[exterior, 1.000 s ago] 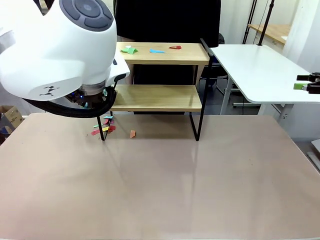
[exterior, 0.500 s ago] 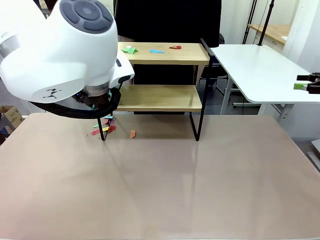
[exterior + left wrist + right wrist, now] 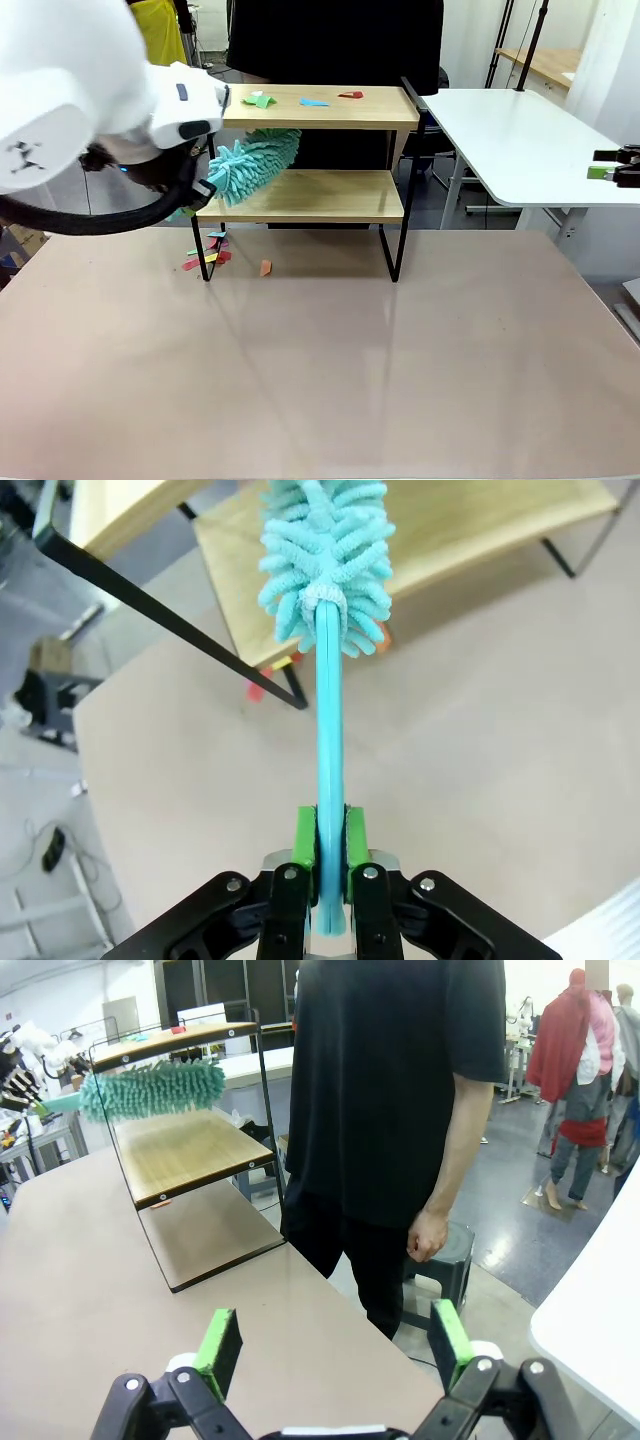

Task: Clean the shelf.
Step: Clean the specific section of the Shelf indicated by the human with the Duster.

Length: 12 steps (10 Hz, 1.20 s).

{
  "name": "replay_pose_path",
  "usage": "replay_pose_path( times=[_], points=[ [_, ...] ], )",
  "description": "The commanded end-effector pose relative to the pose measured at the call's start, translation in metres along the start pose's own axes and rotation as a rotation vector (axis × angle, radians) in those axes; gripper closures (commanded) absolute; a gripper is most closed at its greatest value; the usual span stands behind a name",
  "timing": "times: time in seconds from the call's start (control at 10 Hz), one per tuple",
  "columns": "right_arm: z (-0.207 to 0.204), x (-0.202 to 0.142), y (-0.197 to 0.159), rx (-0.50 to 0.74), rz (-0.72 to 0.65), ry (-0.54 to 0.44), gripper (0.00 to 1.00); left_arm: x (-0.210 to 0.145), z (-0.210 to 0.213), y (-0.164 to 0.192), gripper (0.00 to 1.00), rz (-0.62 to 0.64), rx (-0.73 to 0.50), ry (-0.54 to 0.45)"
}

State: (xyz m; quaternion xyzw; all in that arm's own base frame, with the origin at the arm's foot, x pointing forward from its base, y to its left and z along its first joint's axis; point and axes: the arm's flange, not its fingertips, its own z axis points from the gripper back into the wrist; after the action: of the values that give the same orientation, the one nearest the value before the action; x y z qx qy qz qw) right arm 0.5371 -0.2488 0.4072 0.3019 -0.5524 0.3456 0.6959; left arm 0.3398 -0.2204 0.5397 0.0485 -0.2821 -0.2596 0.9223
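While my left gripper [image 3: 331, 832] is clamped tight on the teal duster [image 3: 329, 710] handle at the bottom of its wrist frame, my right gripper [image 3: 330, 1345] gapes wide, holding nothing. The fluffy head pokes between the two boards of the shelf [image 3: 312, 196], upper middle of the front frame. Paper scraps [image 3: 300, 100] sit on the top board, and a person [image 3: 400, 1090] stands behind.

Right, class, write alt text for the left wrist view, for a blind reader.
The left claw is shut on the handle of a turquoise duster, its fluffy head over the lower board of the wooden shelf. Coloured scraps lie on the beige table by a black shelf leg.
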Motion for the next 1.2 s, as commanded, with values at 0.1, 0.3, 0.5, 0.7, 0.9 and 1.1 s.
replay_pose_path(
  times=[0.1, 0.3, 0.5, 0.7, 0.9, 1.1],
  points=[
    [0.000, 0.002, 0.001, 0.001, 0.004, 0.000, 0.00, -0.021, 0.041, 0.037, 0.86, -0.194, -0.167, -0.011],
    [0.000, 0.002, 0.001, 0.001, 0.004, 0.000, 0.00, -0.026, 0.055, 0.064, 0.86, -0.259, -0.357, -0.030],
    [0.000, 0.002, 0.001, 0.001, 0.004, 0.000, 0.00, -0.031, 0.047, 0.086, 0.86, -0.315, -0.542, -0.050],
    [0.000, 0.002, 0.001, 0.001, 0.004, 0.000, 0.00, -0.024, 0.053, 0.090, 0.86, -0.432, -0.637, -0.075],
    [0.000, 0.002, 0.001, 0.001, 0.004, 0.000, 0.00, -0.019, 0.076, 0.099, 0.86, -0.580, -0.603, 0.077],
    [0.000, 0.002, 0.001, 0.001, 0.004, 0.000, 0.00, -0.017, 0.106, 0.108, 0.86, -0.697, -0.501, 0.241]
  ],
)
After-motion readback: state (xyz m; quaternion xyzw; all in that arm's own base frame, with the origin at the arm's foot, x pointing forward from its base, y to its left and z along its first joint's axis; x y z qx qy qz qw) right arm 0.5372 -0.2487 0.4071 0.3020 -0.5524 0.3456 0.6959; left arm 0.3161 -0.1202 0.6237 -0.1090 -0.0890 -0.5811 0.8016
